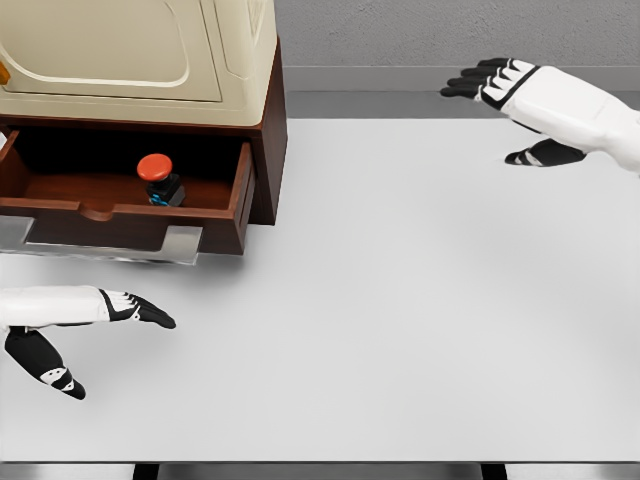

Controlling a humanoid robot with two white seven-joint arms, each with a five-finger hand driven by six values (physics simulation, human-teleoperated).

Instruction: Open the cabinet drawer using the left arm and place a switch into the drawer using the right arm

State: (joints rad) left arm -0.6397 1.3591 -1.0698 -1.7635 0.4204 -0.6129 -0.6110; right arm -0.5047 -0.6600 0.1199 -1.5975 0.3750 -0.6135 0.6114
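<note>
The switch sits inside the open drawer, toward the right half of its floor and near the front wall. It stands upright, its long axis vertical: a round red button on top facing up, a dark base with a bit of blue below. Nothing touches it.

The drawer is pulled out of my cabinet, dark brown wood with a notch in the front panel's top edge and a pale metal plate under the front. Above it the cabinet body is cream with a rounded panel.

My left hand hangs low at the left, in front of the drawer and apart from it, fingers relaxed and spread, holding nothing. My right hand is up at the far right, well away from the cabinet, fingers extended toward the left, thumb hanging below, also empty.

The surface is flat, plain white. Behind it runs a grey wall.
</note>
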